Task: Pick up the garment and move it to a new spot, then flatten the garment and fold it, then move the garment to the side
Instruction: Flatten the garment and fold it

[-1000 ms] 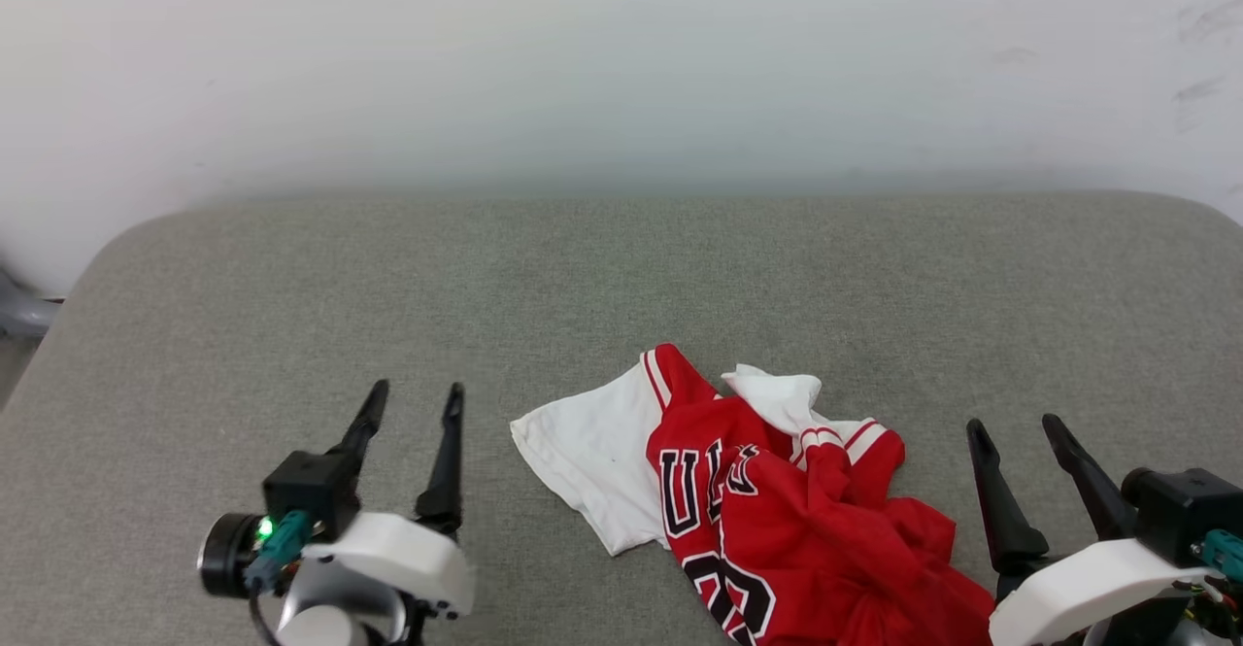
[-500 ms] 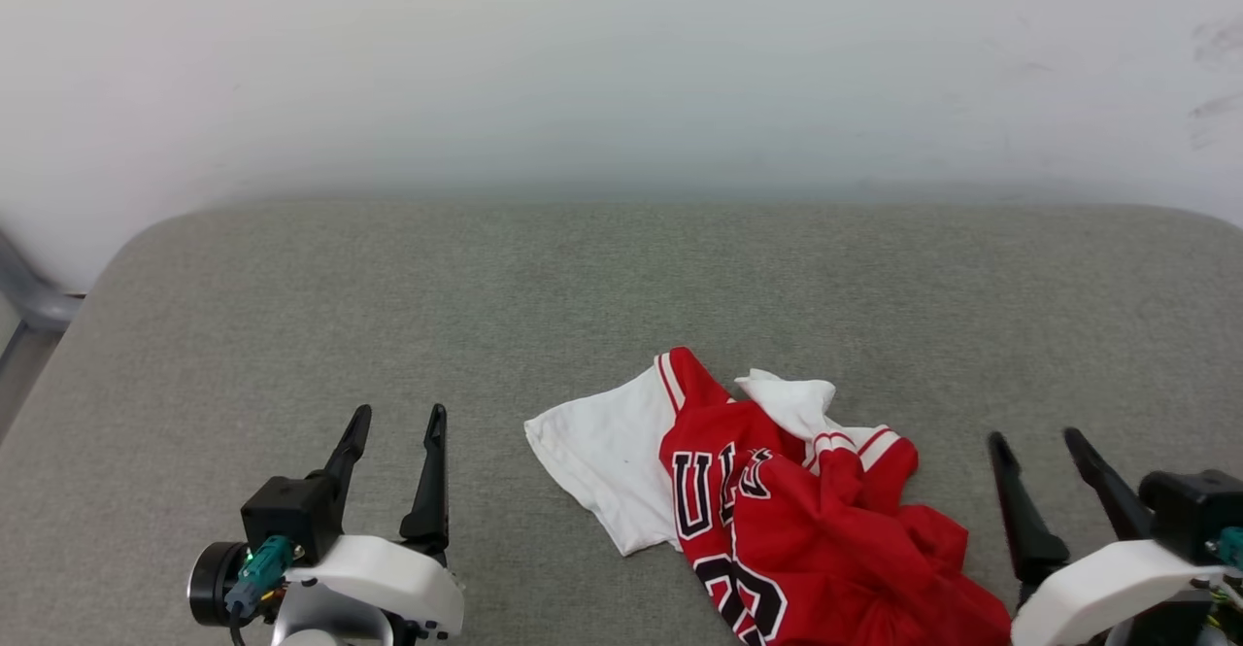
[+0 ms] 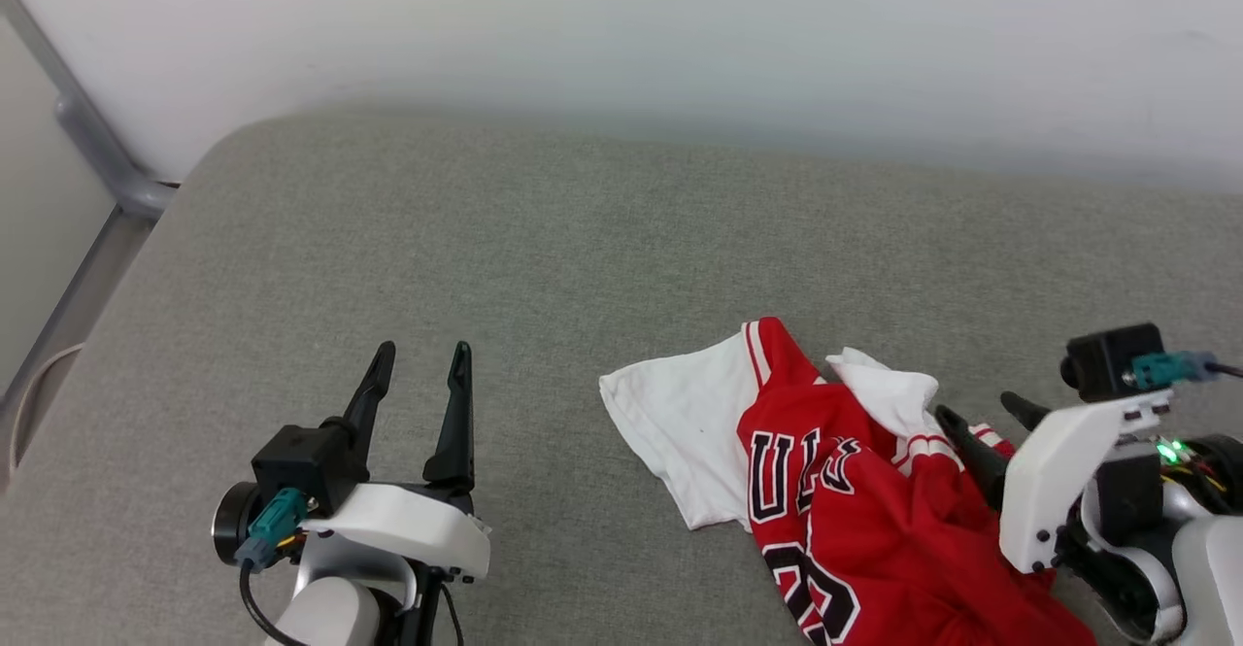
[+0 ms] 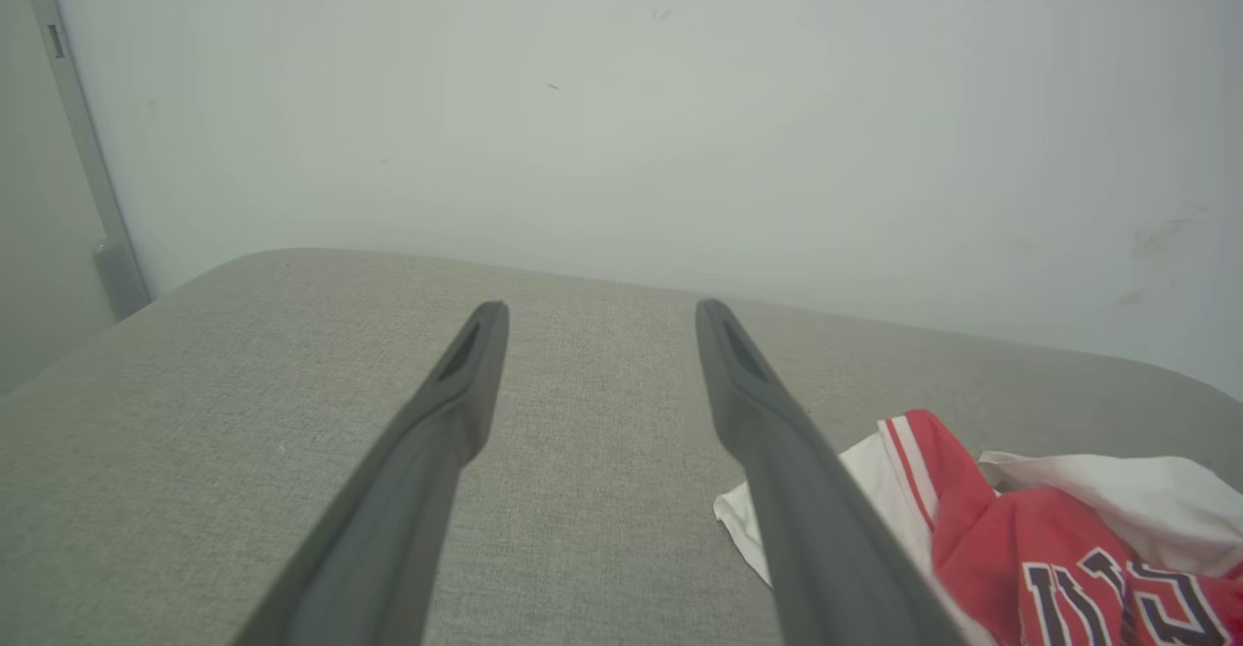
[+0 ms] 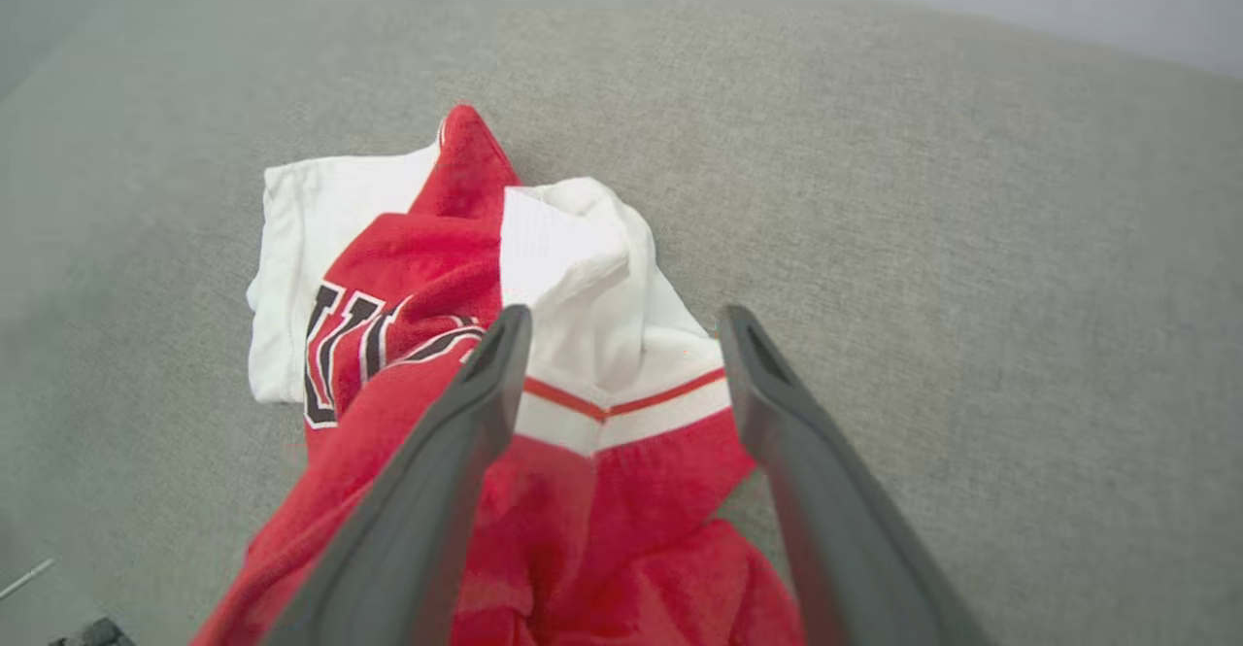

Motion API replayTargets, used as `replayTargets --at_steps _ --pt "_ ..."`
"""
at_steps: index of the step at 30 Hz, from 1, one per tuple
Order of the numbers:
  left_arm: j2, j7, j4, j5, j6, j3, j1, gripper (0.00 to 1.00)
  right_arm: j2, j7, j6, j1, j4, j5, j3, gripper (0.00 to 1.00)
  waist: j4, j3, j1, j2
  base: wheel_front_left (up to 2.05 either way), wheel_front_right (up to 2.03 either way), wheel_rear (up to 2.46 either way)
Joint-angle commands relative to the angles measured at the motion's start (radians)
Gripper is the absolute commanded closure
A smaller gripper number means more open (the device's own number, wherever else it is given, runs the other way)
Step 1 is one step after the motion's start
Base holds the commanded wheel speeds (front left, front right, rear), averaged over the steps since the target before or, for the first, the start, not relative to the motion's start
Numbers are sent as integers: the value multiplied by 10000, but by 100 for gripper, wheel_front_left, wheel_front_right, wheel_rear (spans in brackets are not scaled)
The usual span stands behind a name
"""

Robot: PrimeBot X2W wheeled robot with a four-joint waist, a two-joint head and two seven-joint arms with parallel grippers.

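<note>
The garment [image 3: 855, 529] lies crumpled on the grey padded surface [image 3: 544, 267], toward its near right part, and its red body runs off the head view's bottom edge. One white sleeve is spread flat toward the surface's left side, edged with red-white striped trim. The other white sleeve is bunched up on top of the red cloth.

Black, white-outlined lettering shows on the red front. A "U" is clear, followed by what looks like an "L" and a curved letter creased into a fold. Below them is part of a large numeral, too cut off and folded to read for sure.

The right gripper [image 3: 979, 406] sits over the garment's right side with its jaws spread wide and nothing between them gripped. In the right wrist view the striped band of the bunched sleeve lies between the right gripper [image 5: 626, 316] fingers, with the garment [image 5: 427, 267] beyond them.

The left gripper [image 3: 424, 350] is also open and empty, over bare surface, well to the left of the garment. In the left wrist view the left gripper [image 4: 599, 311] points at the far edge and the white wall [image 4: 621, 92], with the garment [image 4: 1020, 549] at the lower right.
</note>
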Motion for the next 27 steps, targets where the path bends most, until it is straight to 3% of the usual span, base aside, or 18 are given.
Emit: replayTargets --at_steps 1,8,13,14,15,21,27 --pt "-37 -24 9 62 -51 46 -117 0 -146 186 -3 -227 92 124 149 0 200 216 -1 0 0 0 0" --pt "-417 -24 88 373 -350 346 -420 0 -1160 1763 -5 -1476 1062 954 1681 0 524 705 -1 0 0 0 0" --pt "-631 -25 155 592 -570 592 -496 0 -1547 2368 -3 -2047 1796 1426 2322 0 607 913 -1 0 0 0 0" --pt "-669 -25 180 642 -600 636 -502 0 -1615 2402 -3 -2138 1898 1442 2407 55 609 929 -1 0 0 0 0" --pt "-710 -25 201 676 -645 680 -508 0 -1678 2410 -3 -2236 1958 1475 2462 98 610 943 -1 0 0 0 0" --pt "-881 -25 298 904 -777 962 -367 0 -1914 1874 -5 -2752 2128 1473 2434 100 348 883 -1 0 0 0 0" --pt "-1013 -25 396 1061 -940 1127 -266 0 -1828 1113 -5 -2235 2284 1262 999 100 -65 697 -1 0 0 0 0"
